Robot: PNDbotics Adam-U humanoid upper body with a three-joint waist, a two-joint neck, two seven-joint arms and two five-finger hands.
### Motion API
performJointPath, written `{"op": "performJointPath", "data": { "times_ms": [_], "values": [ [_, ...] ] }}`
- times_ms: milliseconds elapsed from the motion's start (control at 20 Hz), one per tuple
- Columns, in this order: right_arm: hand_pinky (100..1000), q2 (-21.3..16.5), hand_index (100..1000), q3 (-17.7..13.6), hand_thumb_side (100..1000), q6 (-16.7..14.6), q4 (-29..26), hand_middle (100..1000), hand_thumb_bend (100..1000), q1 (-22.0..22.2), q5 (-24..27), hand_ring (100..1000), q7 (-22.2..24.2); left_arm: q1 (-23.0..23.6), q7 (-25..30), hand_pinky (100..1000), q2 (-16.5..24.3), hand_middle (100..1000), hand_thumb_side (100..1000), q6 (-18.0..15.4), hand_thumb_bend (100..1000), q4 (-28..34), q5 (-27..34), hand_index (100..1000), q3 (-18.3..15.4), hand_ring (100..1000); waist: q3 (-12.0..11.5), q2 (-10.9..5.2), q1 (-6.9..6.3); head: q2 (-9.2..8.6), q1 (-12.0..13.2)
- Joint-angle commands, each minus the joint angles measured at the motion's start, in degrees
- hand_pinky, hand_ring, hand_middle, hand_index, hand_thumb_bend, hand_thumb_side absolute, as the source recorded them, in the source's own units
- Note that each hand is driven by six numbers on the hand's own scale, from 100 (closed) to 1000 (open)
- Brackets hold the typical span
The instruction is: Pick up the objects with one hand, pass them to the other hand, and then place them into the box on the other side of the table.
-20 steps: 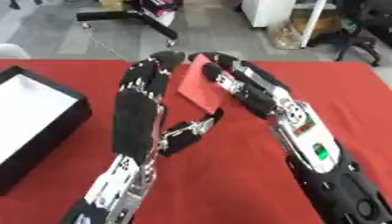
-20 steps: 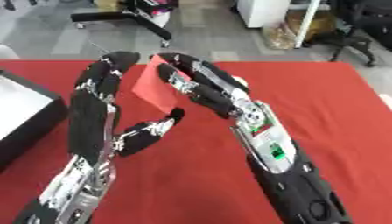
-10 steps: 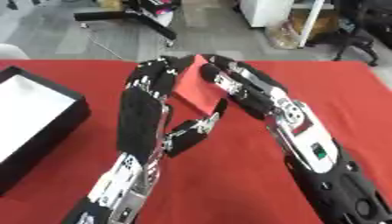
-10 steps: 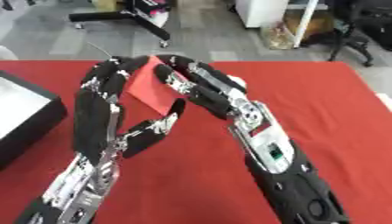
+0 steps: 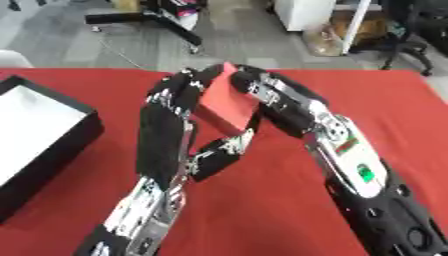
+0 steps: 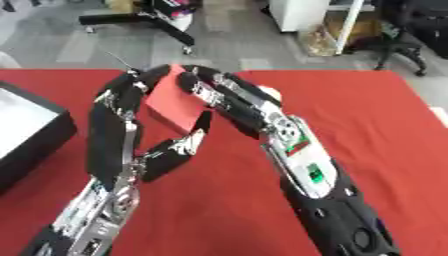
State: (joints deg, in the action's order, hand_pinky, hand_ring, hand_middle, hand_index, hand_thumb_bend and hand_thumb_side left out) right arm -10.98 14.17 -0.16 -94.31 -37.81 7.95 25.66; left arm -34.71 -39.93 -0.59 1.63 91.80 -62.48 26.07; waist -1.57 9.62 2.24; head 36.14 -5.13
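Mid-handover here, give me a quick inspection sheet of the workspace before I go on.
Surface: table with red cloth.
Job's things: red block held up between both hands above the table; black box with white inside at the left edge, nothing seen in it.
Clutter: a small white thing behind the right hand, another at the right edge.
Hands: left hand curled over the block's left side, thumb under it; right hand wrapped on its right side.
Cables: thin cable on the floor beyond the table.
Surroundings: black wheeled stand base, white cabinet, black chair on grey floor.
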Motion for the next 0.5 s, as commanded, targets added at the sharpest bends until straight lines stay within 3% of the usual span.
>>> {"op": "performJointPath", "data": {
  "times_ms": [50, 100, 300, 500],
  "values": [
    [713, -0.47, 878, -0.48, 946, -0.92, -1.4, 459, 100, -0.61, 1.03, 454, 0.94, -0.6, -0.68, 540, 0.09, 465, 388, 0.04, 100, 0.51, 1.04, 580, -0.81, 452, 0.04, -0.69, -0.04, -0.46, 0.04],
    [722, -0.52, 878, -0.69, 1000, -1.23, -1.46, 521, 100, -0.64, 1.06, 481, 0.97, -0.45, -0.75, 539, 0.2, 465, 392, 0.12, 100, 0.42, 1.18, 580, -0.98, 451, 0.05, -0.7, -0.05, -0.44, 0.08],
    [782, -1.09, 886, -2.3, 1000, -3.26, -2.39, 724, 100, -1.15, 1.19, 607, -0.79, 0.57, -0.77, 538, 0.9, 465, 413, 0.74, 100, -0.32, 1.85, 581, -2.0, 449, 0.09, -0.78, -0.12, -0.32, 0.07],
    [817, -3.05, 894, -4.43, 1000, -5.64, -4.45, 796, 100, -2.22, 1.02, 668, -4.34, 1.95, -1.33, 539, 1.87, 464, 421, 1.79, 100, -1.1, 2.54, 581, -3.58, 448, -0.02, -0.91, -0.25, -0.16, -0.22]
  ]
}}
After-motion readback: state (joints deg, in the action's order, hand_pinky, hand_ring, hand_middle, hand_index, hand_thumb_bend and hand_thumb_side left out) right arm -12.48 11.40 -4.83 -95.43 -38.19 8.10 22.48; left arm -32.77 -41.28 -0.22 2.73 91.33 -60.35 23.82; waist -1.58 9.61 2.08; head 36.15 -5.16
